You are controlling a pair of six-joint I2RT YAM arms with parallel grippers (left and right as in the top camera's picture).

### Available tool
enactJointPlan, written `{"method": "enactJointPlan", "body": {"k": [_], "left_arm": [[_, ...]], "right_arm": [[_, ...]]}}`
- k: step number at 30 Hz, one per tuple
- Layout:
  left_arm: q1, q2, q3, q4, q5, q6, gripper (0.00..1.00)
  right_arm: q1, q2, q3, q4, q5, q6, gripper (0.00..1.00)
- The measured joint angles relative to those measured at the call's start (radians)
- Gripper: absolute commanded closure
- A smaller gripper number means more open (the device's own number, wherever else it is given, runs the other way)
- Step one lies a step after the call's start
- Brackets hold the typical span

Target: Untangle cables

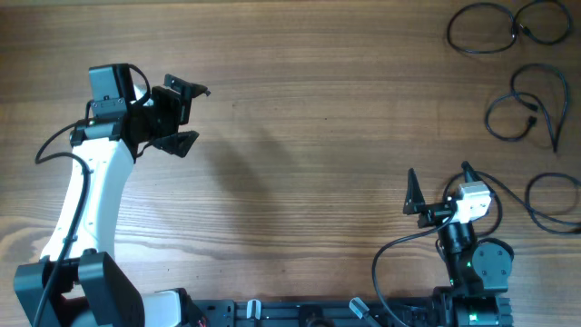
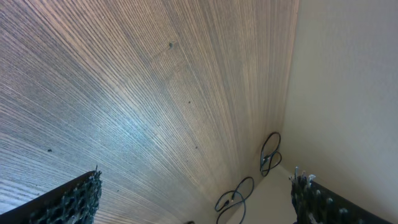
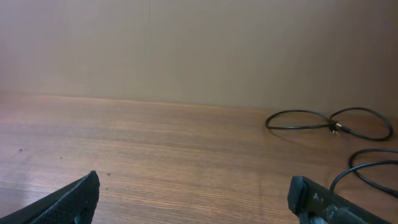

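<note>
Three separate black cables lie at the right of the wooden table: one looped at the far right corner (image 1: 508,27), one in the middle right (image 1: 531,109), one at the right edge (image 1: 554,202). My left gripper (image 1: 191,113) is open and empty, raised at the far left, well away from them. My right gripper (image 1: 439,182) is open and empty near the front right, left of the nearest cable. The left wrist view shows two cables far off (image 2: 269,152) (image 2: 233,198). The right wrist view shows the far cable (image 3: 329,121) and part of another (image 3: 367,168).
The left arm's white link (image 1: 86,209) reaches up the left side. The right arm's base and its own wiring (image 1: 472,263) sit at the front right. A beige wall runs beyond the table's far edge (image 3: 186,99).
</note>
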Motion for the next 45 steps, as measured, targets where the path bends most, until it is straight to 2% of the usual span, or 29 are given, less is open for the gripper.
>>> {"method": "enactJointPlan", "body": {"k": [45], "left_arm": [[0.0,0.0,0.0,0.0,0.0,0.0,0.0]], "right_arm": [[0.0,0.0,0.0,-0.003,0.037,-0.009,0.0]]}}
